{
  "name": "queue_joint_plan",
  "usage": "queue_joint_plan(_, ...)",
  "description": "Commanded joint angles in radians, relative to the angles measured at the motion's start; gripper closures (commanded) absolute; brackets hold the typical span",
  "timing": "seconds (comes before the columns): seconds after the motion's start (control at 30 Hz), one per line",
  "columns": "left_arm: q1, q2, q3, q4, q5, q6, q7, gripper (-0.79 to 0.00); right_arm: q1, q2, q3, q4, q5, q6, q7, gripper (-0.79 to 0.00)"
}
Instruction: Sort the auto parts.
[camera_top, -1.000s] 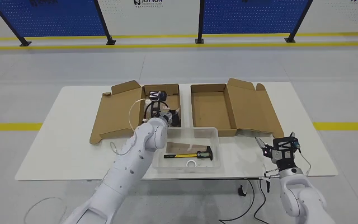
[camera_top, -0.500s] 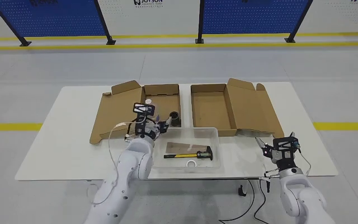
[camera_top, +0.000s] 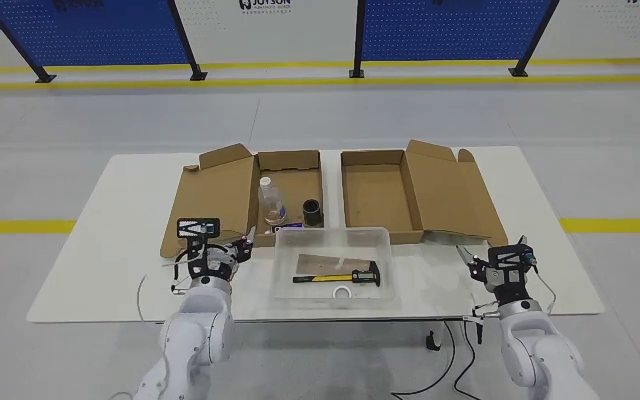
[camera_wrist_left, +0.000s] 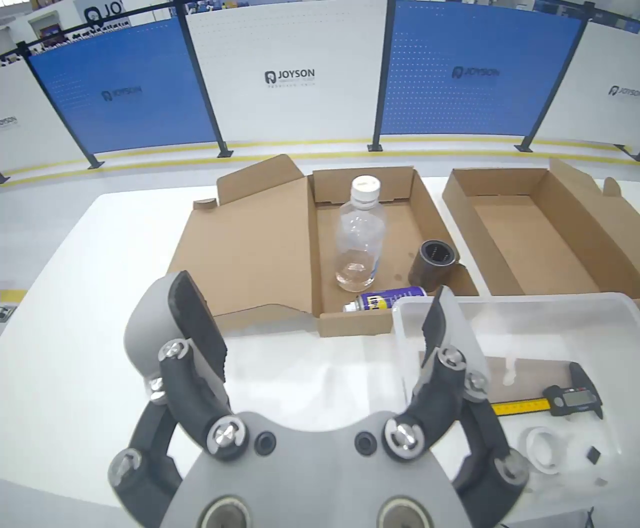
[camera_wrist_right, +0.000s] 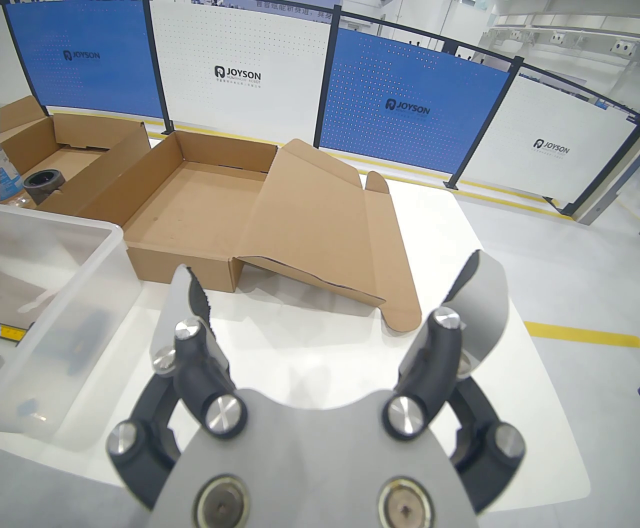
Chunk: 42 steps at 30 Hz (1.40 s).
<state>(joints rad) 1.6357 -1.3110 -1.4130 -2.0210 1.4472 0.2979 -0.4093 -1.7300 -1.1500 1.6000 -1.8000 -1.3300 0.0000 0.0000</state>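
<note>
The left cardboard box holds an upright clear bottle, a black cylinder and a spray can lying on its side. The right cardboard box has nothing in it. A clear plastic bin in front of them contains a caliper and a white ring. My left gripper is open above the table, near the left box's front corner. My right gripper stands open in front of the right box's flap.
Both boxes have their lids folded flat outward on the white table. Small dark pieces lie in the bin's corner. There is bare table at the far left and along the front edge.
My left arm has pulled back from over the left box to the near left of the table, leaving the bottle standing in the box. The right arm has not moved.
</note>
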Motion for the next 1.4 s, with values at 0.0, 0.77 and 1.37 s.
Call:
queue_joint_plan(0.0,0.029,0.001,-0.024,-0.021,0.004,0.006,0.004,-0.785,0.0,0.0,0.0,0.0,0.0,0.0,0.0,-0.785)
queue_joint_plan(0.77,0.096,0.001,-0.07,-0.064,-0.001,0.028,-0.015,-0.785,0.0,0.0,0.0,0.0,0.0,0.0,0.0,-0.785)
queue_joint_plan(1.37,0.096,0.001,-0.07,-0.064,-0.001,0.028,-0.015,-0.785,0.118,0.005,-0.082,-0.176,-0.169,-0.2,0.114,-0.785)
